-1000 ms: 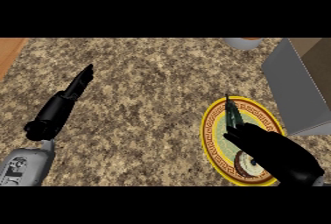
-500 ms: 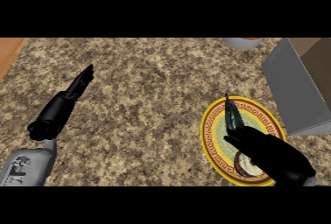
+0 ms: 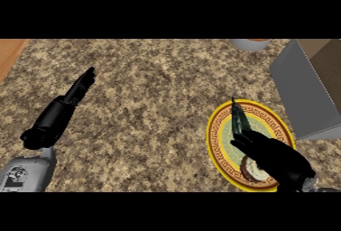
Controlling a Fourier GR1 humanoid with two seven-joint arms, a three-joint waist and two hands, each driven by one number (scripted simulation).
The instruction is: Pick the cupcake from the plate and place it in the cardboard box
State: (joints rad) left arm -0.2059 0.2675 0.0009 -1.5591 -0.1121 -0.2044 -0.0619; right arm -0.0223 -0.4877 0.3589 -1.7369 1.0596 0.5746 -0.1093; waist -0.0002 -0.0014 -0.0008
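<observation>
A round plate (image 3: 223, 118) with a yellow rim and a brown key-pattern band lies on the granite counter at the right. The cupcake (image 3: 249, 170) sits on the plate's near part. Only a pale, brown-edged sliver of it shows under my right hand (image 3: 269, 155). That hand lies over the plate with its fingers (image 3: 237, 118) straight, pointing toward the far edge, and nothing held in them. The cardboard box (image 3: 301, 92) stands just right of the plate, with a grey outer wall and a brown inside. My left hand (image 3: 58, 115) rests open at the left, far from the plate.
A grey round vessel (image 3: 250, 43) stands at the counter's far edge, left of the box. A strip of orange-brown wood (image 3: 9, 54) borders the counter at the far left. Speckled granite (image 3: 153, 113) spans the space between my two hands.
The right hand has settled slightly lower over the cupcake. The left hand has hardly moved.
</observation>
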